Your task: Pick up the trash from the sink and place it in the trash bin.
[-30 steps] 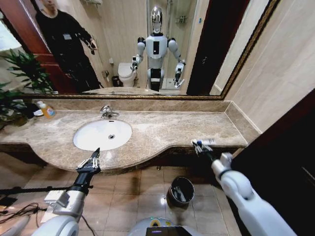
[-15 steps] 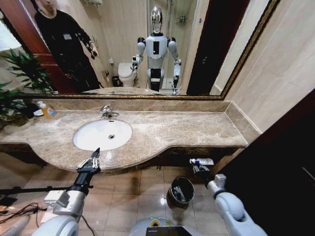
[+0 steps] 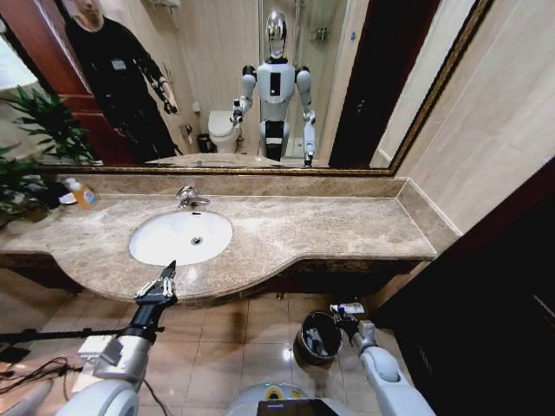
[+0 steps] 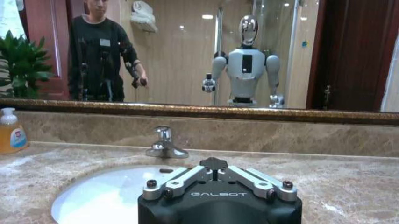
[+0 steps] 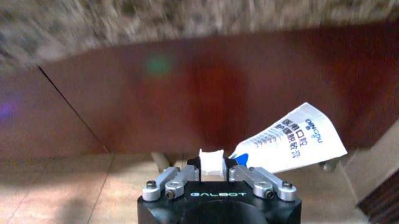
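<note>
Head view: the right gripper point(image 3: 345, 313) hangs low, below the counter point(image 3: 329, 227) edge, at about 4 o'clock from the sink point(image 3: 180, 237). It pinches a blue-and-white tube point(image 3: 351, 308), which juts out above the right rim of the bin point(image 3: 317, 336). The bin stands on the tiled floor point(image 3: 234, 338) just left of that gripper, with some pale bits lying inside it. The left gripper point(image 3: 159, 284) hovers at the counter's front edge, at 6 o'clock from the sink, its fingers shut and holding nothing. The basin looks bare, with the tap point(image 3: 190, 198) at its 12 o'clock. A soap bottle point(image 3: 82, 193) stands at the counter's far left, by a plant point(image 3: 39, 139). The mirror point(image 3: 260, 82) shows the robot's reflection.

Left wrist view: the left gripper point(image 4: 218, 176) points at the tap point(image 4: 164, 144) across the sink point(image 4: 112, 193), fingers shut and empty. The soap bottle point(image 4: 11, 136) sits on the counter point(image 4: 349, 186) well off to one side.

Right wrist view: the right gripper point(image 5: 212, 169) is clamped on the white cap end of the tube point(image 5: 293, 140), whose printed body sticks out sideways past the fingers. Behind it are a dark brown panel point(image 5: 187, 93) and the floor point(image 5: 68, 186).
</note>
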`<state>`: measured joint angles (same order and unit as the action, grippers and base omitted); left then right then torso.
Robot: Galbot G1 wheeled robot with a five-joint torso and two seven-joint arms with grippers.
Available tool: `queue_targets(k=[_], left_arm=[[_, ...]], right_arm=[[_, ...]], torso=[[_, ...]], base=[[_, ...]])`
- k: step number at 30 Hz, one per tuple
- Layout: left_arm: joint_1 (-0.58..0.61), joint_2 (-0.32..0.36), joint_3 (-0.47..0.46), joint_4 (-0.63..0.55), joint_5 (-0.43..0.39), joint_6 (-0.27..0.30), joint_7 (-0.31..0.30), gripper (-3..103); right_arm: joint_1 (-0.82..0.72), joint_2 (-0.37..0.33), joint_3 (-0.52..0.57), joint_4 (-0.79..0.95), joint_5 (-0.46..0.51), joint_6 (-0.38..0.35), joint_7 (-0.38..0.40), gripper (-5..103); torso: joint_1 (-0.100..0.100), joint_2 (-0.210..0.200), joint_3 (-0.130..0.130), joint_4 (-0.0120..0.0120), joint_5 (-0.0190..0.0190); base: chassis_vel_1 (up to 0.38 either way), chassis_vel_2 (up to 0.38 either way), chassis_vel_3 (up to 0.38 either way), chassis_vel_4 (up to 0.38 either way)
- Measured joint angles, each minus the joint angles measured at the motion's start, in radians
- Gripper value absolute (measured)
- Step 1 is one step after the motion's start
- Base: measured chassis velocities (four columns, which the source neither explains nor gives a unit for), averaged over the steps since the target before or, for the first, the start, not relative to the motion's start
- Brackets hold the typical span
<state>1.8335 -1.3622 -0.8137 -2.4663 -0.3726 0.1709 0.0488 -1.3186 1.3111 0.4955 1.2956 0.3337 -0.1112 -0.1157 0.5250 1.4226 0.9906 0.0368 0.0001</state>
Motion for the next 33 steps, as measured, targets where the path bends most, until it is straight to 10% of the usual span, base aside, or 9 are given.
queue_targets(k=[33], left_arm=[[0.0,0.0,0.0,0.0,0.0,0.0,0.0,0]], right_arm=[[0.215,0.108,0.007,-0.521,-0.117,0.233,-0.056,20]], torso=[[0.0,0.0,0.0,0.0,-0.0002]], base=[[0.0,0.0,0.0,0.0]])
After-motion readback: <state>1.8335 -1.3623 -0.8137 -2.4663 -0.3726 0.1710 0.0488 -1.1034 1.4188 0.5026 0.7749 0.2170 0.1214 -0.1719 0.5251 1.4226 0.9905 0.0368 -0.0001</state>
